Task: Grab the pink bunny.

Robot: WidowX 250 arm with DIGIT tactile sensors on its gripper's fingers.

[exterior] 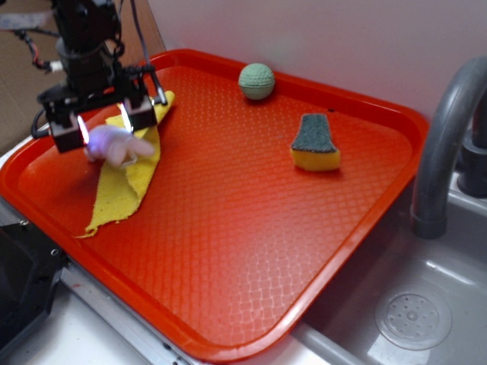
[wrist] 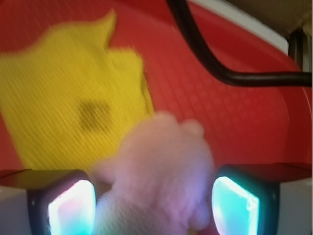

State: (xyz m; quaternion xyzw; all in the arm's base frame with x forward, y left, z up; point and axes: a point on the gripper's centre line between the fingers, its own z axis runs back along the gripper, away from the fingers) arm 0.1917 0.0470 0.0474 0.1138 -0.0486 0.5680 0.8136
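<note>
Glowing fingertips [wrist: 71, 208] flank the pink bunny [wrist: 159, 171] in the wrist view; no writing is readable anywhere. Gripper [exterior: 103, 126] parted about the toy's width, jaws on either side of it; contact cannot be told. Bunny lies on the yellow cloth [exterior: 129, 186], far left of the red tray [exterior: 251, 251]. Green ball [exterior: 256, 80] and sponge [exterior: 315, 143] well apart. Sink [exterior: 415, 319] at right.

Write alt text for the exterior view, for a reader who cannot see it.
A black robot gripper straddles a pink bunny lying on a yellow cloth at the left of a red tray, fingers on either side of the toy. Farther back sits a green knitted ball, and to the right of the bunny a green-topped yellow sponge; a grey faucet and sink are at right.
</note>
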